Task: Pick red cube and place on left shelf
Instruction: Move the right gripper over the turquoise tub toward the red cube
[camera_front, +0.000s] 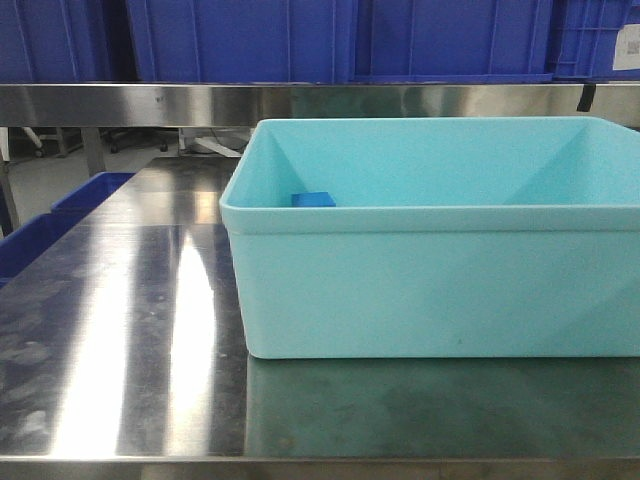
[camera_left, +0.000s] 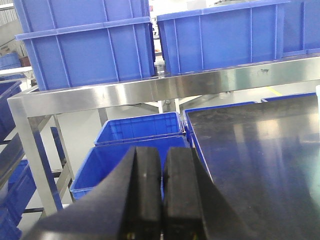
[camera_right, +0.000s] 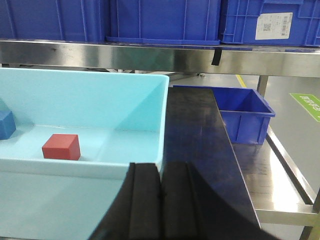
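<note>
Right hand is closest in its wrist cam. Fingers are pressed together w/ nothing between them, so it's empty. Left hand same deal, closed on nothing, hanging off the left edge of the bench.

Red cube sits on the floor of the teal tub, just behind the near wall and well apart from the blue cube further left. Front cam can't see the red one, the wall hides it.

What could go wrong imo: tub walls are tall and the cube's tucked near one, so a finger could clip the rim or shove the tub across that slick steel. The left shelf, the steel rail level as I take it, already carries blue crates. Free room looks tight, so the cube might land on the edge and drop.

Writing: white sticker w/ a QR-type code on a far crate, text too small to read. Green floor mark, can't read it either.
</note>
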